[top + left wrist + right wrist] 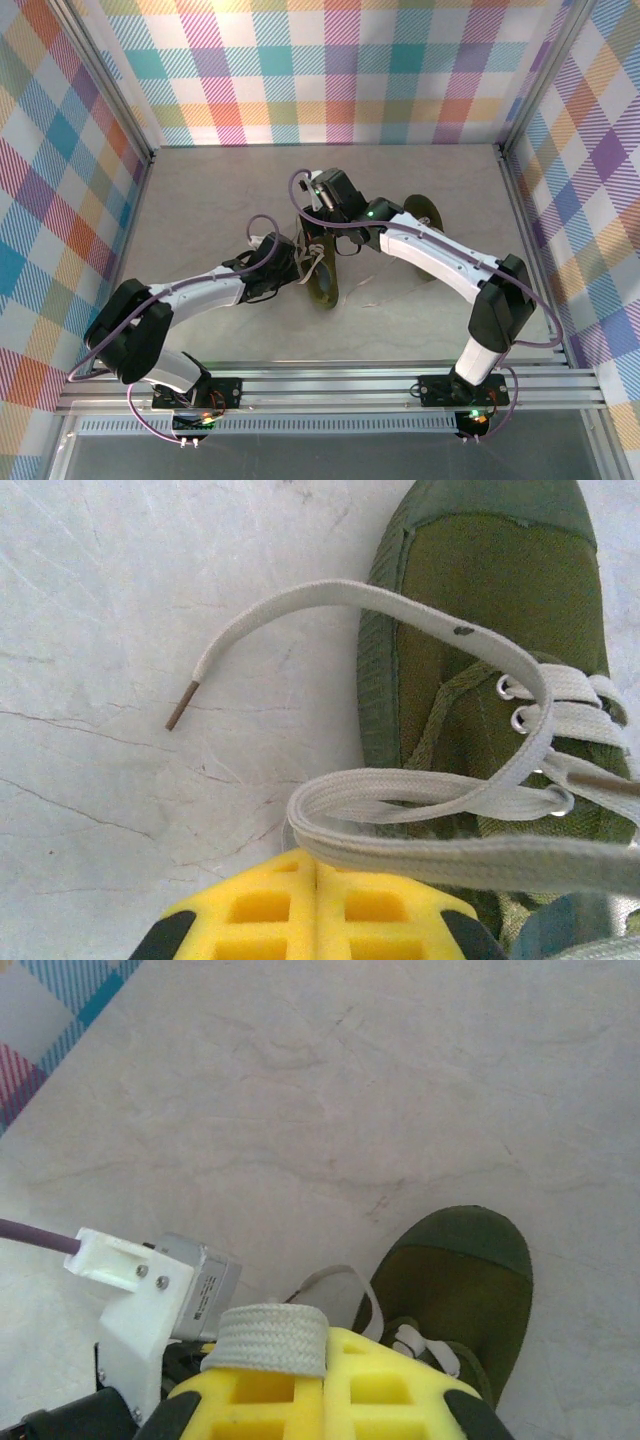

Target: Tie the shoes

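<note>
**Both pincers clamped on laces at the centre shoe**

Centre shoe (322,283) sits mid-desk (200,210), toe away from the arm bases. Left pincer (316,872): yellow fingers together, pinching a lace loop (420,852) just beside the shoe's side. Right pincer (325,1355): fingers together, flat lace strand (268,1338) trapped at the tips, just short of the shoe's toe. Free lace end (183,703), brown tip, lies on the desk beside the shoe's toe. Second shoe (427,212) is near the centre shoe, partly behind the right arm (440,250).
</note>
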